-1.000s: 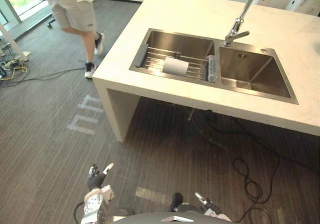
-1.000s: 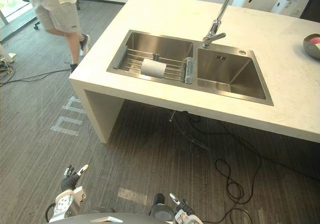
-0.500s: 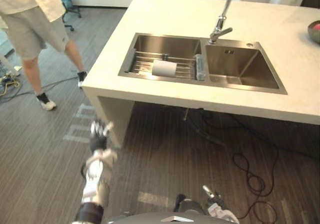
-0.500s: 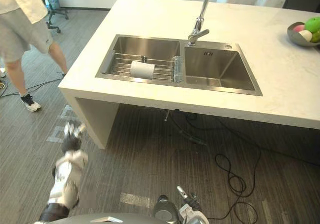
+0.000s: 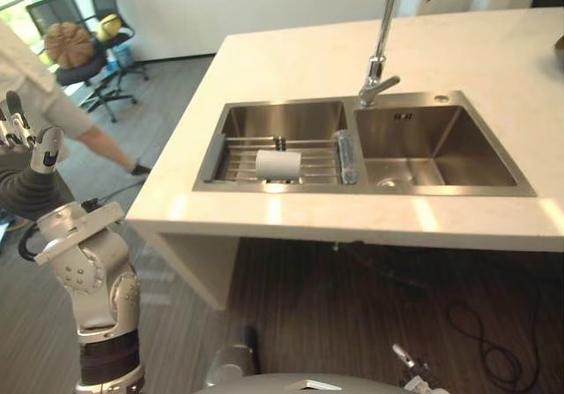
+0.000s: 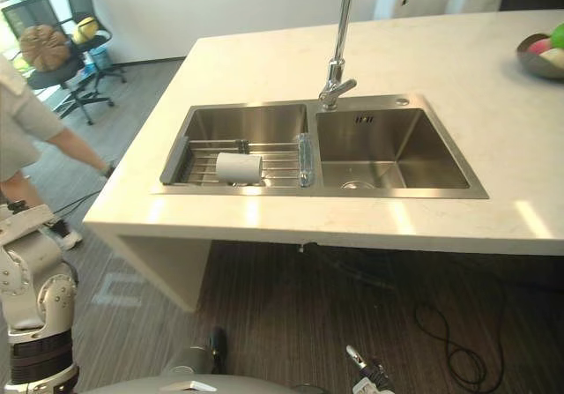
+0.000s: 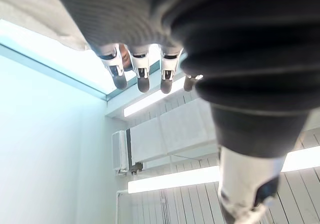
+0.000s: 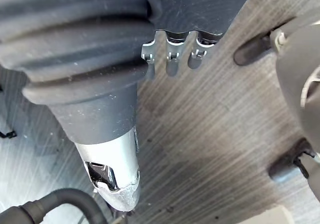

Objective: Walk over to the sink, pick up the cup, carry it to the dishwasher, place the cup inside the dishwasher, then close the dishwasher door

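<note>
Looking down from the head camera: dark striped floor [image 5: 352, 288] beneath a cream worktop [image 5: 300, 59]. Set into the worktop is a steel double sink [image 5: 458, 152], with a tall faucet [image 5: 381, 59] standing at the rear rim between the two basins. A person [image 5: 40, 103] in light clothing is at the far left, near an office chair [image 5: 84, 37]. A wire rack [image 5: 236, 158] spans the left basin. The left robot hand [image 5: 35, 178] is raised at the left edge, well apart from the sink, fingers straight and empty; its wrist view shows them pointing at ceiling lights. The right robot hand [image 8: 170, 53] hangs low over the floor, fingers relaxed, holding nothing. The cup [image 5: 278, 164], white, lies on its side on the rack in the left basin. A bowl of fruit [image 6: 542, 50] sits on the worktop at the far right.
</note>
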